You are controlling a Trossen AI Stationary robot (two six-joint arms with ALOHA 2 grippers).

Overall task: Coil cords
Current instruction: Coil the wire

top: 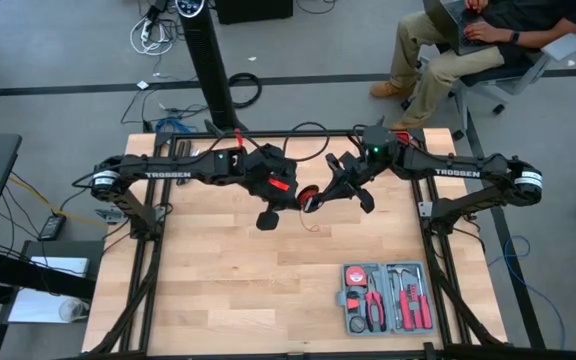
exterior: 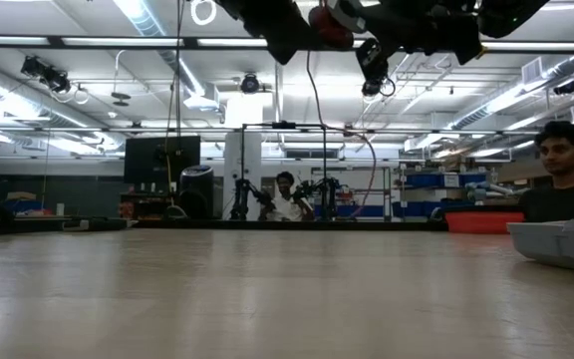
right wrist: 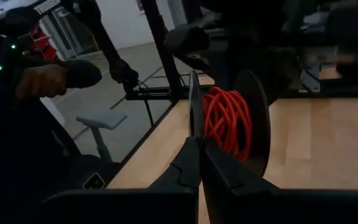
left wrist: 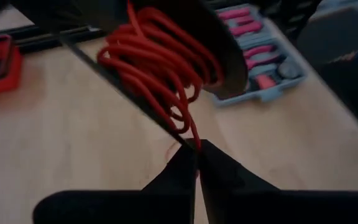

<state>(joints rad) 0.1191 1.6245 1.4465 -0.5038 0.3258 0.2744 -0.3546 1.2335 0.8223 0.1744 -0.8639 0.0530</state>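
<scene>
The red cord (left wrist: 160,62) is wound in several turns on a small dark spool (right wrist: 253,124), held in the air above the table's middle (top: 309,198). My right gripper (right wrist: 199,149) is shut on the spool, coming from the table's right (top: 328,193). My left gripper (left wrist: 196,163) comes from the left (top: 293,203), slanting down, and is shut on a strand that leads off the coil. In the low view both grippers and a bit of red (exterior: 332,25) show at the top, well clear of the tabletop. My left gripper pinches one strand of the red cord (left wrist: 193,138) between its two fingertips, just where it leaves the coil. The short stretch from fingers to spool runs straight. My right gripper pinches the thin rim of one spool flange (right wrist: 192,118) between its two fingers, coming nearly level from the table's right. The spool is lifted clear of the table, flanges on edge, with the coil (right wrist: 229,121) beyond the fingers.
An open grey tool case (top: 386,297) with red-handled tools lies near the table's front right. A person (top: 468,40) sits beyond the far right corner, and other people (exterior: 287,194) show in the room behind. Bare wood lies under the grippers (top: 248,280).
</scene>
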